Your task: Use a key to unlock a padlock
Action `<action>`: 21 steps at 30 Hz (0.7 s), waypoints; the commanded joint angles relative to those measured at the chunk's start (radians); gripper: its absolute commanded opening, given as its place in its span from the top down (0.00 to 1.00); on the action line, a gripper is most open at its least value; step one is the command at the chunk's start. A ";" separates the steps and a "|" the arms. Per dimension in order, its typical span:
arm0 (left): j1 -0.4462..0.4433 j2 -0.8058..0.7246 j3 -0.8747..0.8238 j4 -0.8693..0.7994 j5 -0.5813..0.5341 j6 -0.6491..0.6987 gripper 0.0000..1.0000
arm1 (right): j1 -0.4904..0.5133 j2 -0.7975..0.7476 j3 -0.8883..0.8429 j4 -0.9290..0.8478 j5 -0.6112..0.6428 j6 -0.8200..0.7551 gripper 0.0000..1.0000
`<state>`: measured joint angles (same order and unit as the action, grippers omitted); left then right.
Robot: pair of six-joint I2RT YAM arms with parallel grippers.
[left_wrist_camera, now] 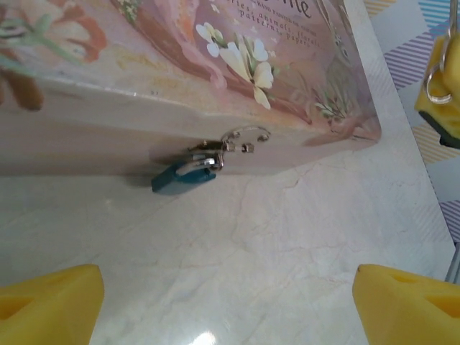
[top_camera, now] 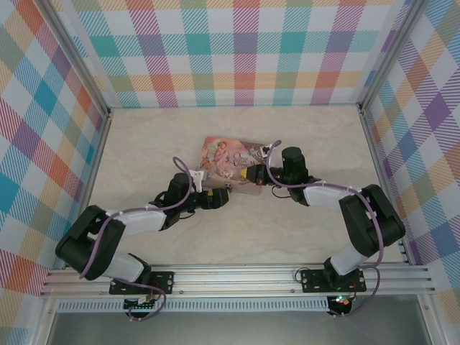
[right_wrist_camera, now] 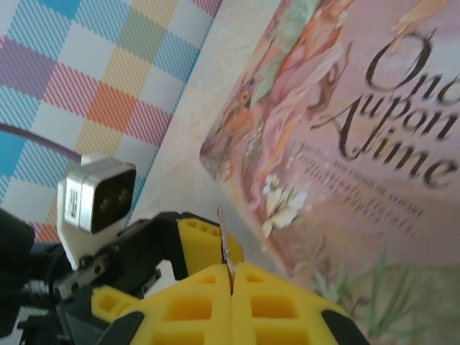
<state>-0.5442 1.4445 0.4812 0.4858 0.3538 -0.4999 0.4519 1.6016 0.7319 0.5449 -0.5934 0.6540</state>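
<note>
Right gripper (right_wrist_camera: 231, 280): pinching key (right_wrist_camera: 226, 244) by its thin end. Left gripper (left_wrist_camera: 230, 295): spread before padlock (left_wrist_camera: 183, 176). Could twist loose at insertion.

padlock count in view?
1. The padlock sits at the clasp on the pink tin's side wall, ahead of the open left gripper. The tin's far sides are hidden.
</note>
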 commanded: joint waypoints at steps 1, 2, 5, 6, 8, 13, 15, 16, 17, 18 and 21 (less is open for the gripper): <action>0.015 0.063 0.010 0.189 0.006 0.045 0.10 | -0.020 0.042 0.058 0.056 0.003 0.003 0.98; 0.015 0.081 0.009 0.213 -0.001 0.050 0.10 | -0.026 0.056 0.066 0.057 0.004 0.004 0.98; 0.015 0.130 0.005 0.291 -0.014 0.054 0.10 | -0.040 0.096 0.092 0.047 0.004 0.007 0.98; 0.016 0.142 0.006 0.316 -0.014 0.052 0.10 | -0.041 0.108 0.103 0.034 0.005 0.003 0.98; 0.016 0.167 0.008 0.349 -0.005 0.051 0.10 | -0.043 0.124 0.129 -0.032 0.013 -0.022 0.98; 0.018 0.207 0.011 0.381 -0.006 0.049 0.09 | -0.043 0.146 0.143 -0.093 0.030 -0.050 0.98; 0.021 0.222 0.011 0.391 -0.007 0.049 0.09 | -0.042 0.156 0.138 -0.095 0.030 -0.048 0.98; 0.021 0.229 0.011 0.396 -0.007 0.047 0.09 | -0.042 0.162 0.135 -0.097 0.031 -0.048 0.98; 0.023 0.237 0.013 0.401 -0.008 0.046 0.09 | -0.042 0.168 0.132 -0.101 0.033 -0.048 0.98; 0.023 0.243 0.013 0.407 -0.006 0.044 0.09 | -0.042 0.171 0.129 -0.104 0.035 -0.049 0.98; 0.024 0.264 0.020 0.416 -0.004 0.039 0.09 | -0.041 0.183 0.127 -0.134 0.041 -0.053 0.98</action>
<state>-0.5331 1.6894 0.4816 0.8429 0.3485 -0.4747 0.4107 1.7569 0.8570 0.4648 -0.5613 0.6300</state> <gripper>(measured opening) 0.908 0.049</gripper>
